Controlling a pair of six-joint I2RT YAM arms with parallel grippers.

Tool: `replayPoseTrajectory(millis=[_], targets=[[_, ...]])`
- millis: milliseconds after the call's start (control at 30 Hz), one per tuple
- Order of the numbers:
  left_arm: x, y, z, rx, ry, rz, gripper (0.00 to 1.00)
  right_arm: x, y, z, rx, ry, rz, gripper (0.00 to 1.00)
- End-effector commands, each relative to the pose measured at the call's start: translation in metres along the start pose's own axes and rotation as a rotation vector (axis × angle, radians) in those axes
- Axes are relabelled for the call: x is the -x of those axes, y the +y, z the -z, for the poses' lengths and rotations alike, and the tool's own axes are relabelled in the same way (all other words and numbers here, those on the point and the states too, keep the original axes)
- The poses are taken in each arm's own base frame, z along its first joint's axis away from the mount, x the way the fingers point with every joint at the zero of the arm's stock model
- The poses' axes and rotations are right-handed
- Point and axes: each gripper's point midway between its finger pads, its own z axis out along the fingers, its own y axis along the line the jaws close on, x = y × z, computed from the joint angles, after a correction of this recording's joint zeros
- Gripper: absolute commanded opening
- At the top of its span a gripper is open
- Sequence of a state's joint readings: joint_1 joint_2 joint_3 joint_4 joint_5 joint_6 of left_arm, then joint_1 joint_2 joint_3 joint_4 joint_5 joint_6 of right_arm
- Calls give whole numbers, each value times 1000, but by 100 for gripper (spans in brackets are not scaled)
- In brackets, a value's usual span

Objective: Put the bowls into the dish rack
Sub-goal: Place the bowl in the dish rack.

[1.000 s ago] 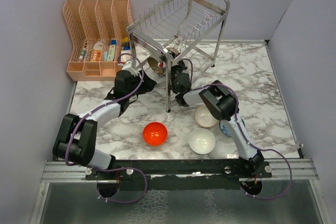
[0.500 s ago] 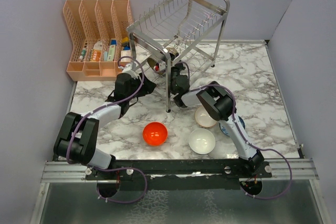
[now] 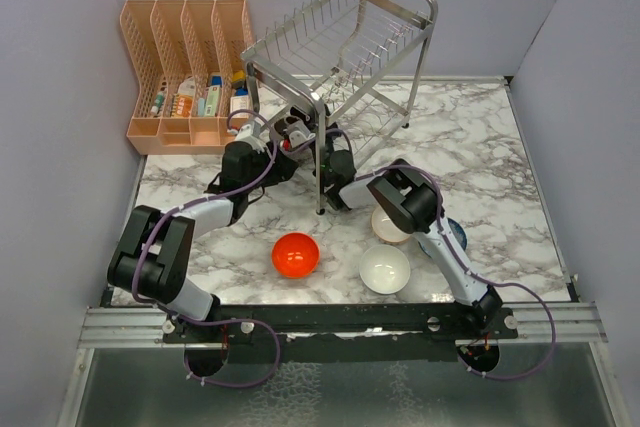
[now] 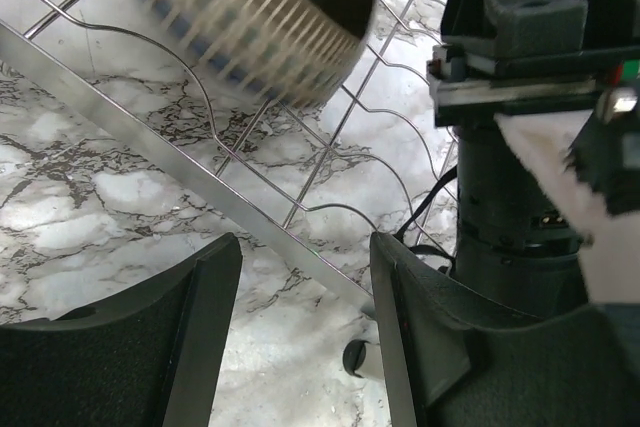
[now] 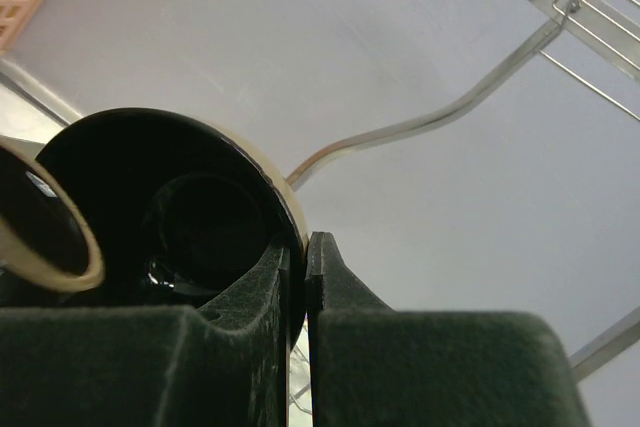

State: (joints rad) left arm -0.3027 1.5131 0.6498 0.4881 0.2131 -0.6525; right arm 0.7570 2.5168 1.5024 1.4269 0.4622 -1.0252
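— Four of the bowls sit on the counter (image 3: 480, 147), on the side near the arm bases. The red-orange bowl (image 3: 296, 254) is to the left and the white bowl (image 3: 385, 269) is to its right. The beige-pink bowl (image 3: 385, 227) is just behind the white one. The blue-patterned bowl (image 3: 450, 237) is further right. The right arm partly hides those last two.

— And the fifth?

— The dark bowl (image 5: 170, 217) is in the right pincer (image 5: 305, 247). Its jaws are pressed together on the cream rim, one finger on each side of the wall.

— Where is that, relative to the dish rack (image 3: 345, 42)?

— Under the upper tier, by the rack's near leg. The left wrist view shows the bowl blurred, with a ribbed, striped outside, over the wires of the lower tier. Whether it touches those wires I cannot tell.

— The left pincer (image 4: 305, 247)?

— Its jaws stand apart with nothing between them. It is just beside the same part of the rack, facing the right pincer. Beyond its fingers run the flat bar of the lower tier and the marble.

— Anything else?

— The peach organiser (image 3: 185, 47) stands at the back left, beside the rack, with small bottles in its slots.
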Motion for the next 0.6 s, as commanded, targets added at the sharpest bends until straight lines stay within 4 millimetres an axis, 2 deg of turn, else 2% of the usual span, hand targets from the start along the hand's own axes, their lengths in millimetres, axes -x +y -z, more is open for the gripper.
replayPoseTrajectory(millis=[0, 267, 567], targets=[[5, -8, -2, -38, -19, -3, 57, 27, 11, 6, -11, -110, -7, 2], [2, -6, -4, -32, -12, -1, 57, 22, 10, 10, -22, -92, -3, 6], [3, -7, -3, -26, -7, 1, 57, 26, -7, 8, -61, -84, -14, 19]])
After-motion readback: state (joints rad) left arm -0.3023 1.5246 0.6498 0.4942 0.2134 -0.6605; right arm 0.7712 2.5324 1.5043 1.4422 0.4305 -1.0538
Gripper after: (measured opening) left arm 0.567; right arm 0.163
